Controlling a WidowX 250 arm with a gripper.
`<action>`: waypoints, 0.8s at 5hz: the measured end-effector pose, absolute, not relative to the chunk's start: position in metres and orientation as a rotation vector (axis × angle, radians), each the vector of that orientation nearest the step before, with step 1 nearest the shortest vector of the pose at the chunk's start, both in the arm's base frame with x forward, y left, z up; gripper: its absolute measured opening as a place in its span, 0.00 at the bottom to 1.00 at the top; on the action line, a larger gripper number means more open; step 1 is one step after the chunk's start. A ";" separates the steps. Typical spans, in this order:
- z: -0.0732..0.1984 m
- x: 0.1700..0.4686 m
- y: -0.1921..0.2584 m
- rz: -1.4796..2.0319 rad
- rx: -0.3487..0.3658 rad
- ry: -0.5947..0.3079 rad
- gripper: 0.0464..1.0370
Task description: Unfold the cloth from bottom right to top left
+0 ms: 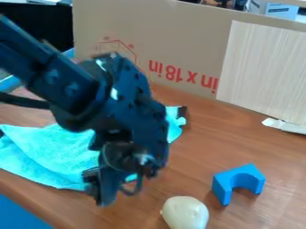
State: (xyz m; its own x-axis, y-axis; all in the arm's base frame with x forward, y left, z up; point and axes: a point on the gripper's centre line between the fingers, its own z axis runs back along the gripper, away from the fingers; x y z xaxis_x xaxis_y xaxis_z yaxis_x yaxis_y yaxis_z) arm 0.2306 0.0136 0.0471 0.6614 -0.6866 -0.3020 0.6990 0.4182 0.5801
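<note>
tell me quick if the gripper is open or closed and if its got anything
Gripper: at the near edge of the turquoise cloth; whether it is open, closed or holding the cloth cannot be told.

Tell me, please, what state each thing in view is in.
Turquoise cloth, rumpled, partly hidden from view.
Claw, pointing downward beside the cloth's near edge.
Blue notched block, at rest, apart from the cloth.
Pale rounded object, lying apart from the cloth.
Cardboard, standing upright.
</note>
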 end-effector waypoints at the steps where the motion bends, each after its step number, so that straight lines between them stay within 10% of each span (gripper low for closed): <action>1: 0.042 0.237 0.012 -0.867 0.744 0.029 0.96; 4: 0.042 0.246 0.008 -0.869 0.738 0.036 0.96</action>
State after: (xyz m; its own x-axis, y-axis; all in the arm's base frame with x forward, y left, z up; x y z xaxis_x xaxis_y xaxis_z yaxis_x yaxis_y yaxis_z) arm 0.2465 0.0082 0.0422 0.6613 -0.6802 -0.3163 0.7043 0.4178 0.5740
